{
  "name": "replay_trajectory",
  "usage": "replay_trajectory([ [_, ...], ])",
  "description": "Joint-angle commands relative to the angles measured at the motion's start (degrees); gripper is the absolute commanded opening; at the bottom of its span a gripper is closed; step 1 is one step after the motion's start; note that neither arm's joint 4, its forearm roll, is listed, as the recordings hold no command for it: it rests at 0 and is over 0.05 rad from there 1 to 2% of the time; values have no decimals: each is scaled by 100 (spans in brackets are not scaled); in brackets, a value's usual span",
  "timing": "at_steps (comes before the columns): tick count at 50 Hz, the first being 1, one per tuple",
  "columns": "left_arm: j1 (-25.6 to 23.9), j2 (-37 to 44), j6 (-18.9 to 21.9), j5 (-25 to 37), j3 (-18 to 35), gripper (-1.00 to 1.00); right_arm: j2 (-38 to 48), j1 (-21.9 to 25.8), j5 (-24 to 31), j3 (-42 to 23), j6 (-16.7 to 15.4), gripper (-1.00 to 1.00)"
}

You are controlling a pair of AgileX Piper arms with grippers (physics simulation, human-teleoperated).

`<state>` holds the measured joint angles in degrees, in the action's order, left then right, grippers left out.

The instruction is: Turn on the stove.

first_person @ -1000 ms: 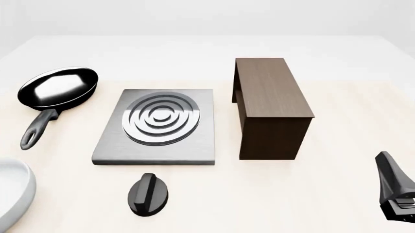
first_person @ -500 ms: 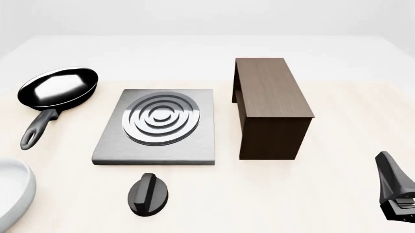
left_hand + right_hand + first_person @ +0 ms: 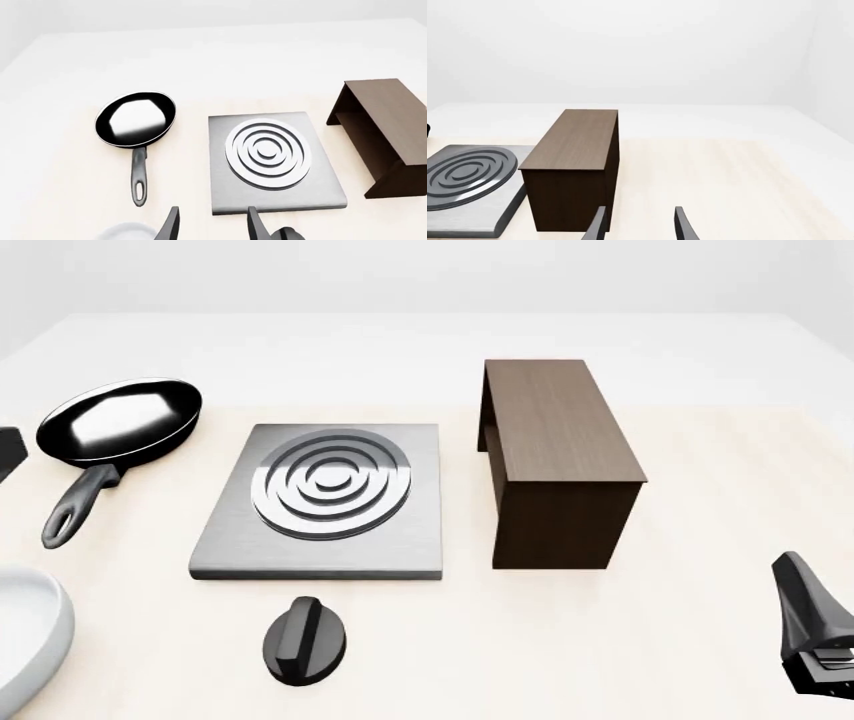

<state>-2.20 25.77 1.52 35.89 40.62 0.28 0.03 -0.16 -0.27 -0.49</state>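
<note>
Here, a flat square grey metal stove [image 3: 320, 500] lies near the middle of a pale worktop [image 3: 694, 640], its top set with concentric silver burner rings that shine against the duller slab. Its small black oval knob [image 3: 306, 639], crossed lengthwise by a raised ridge, sits apart from the slab on the near side, just in front of the near edge and untouched by either arm.

A black frying pan [image 3: 118, 422] rests to the left of the stove, handle pointing toward the near side. A dark brown wooden cabinet [image 3: 558, 455] stands to the right, close to the slab but not touching it. The curved rim of a white bowl [image 3: 27, 640] shows at the near left edge.

The left claw [image 3: 209, 226] hangs above the near left part of the worktop, its two dark fingers parted with nothing between them; in the front view only a dark sliver of that arm shows at the left edge. The right claw [image 3: 637, 225] hangs at the near right, facing the cabinet's end, fingers likewise spread and holding nothing. Both claws are well apart from the knob.
</note>
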Motion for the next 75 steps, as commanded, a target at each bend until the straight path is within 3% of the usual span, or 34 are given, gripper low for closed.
replay_trajectory([
  [1, -51, 391, -98, -431, -584, 100, 1, 1, 0, 0, -2, 100],
  [16, -111, 491, -40, -997, -1528, 100, 0, 2, 0, 0, -1, 100],
  [34, -593, 519, -619, -1274, -2192, 100, 0, 3, 0, 0, -2, 100],
  [41, -720, 680, -783, -1584, -2514, 100, 0, 3, 0, 0, -1, 100],
  [46, -944, 1131, -1154, -2152, -2871, 100, 0, 2, 0, 0, -3, 100],
  [52, -1065, 1448, -1384, -2496, -3008, 100, 0, 1, 0, 0, -2, 100],
  [75, -1218, 2246, -1528, -3452, -3342, 100, 1, 2, 0, 0, -2, 100],
])
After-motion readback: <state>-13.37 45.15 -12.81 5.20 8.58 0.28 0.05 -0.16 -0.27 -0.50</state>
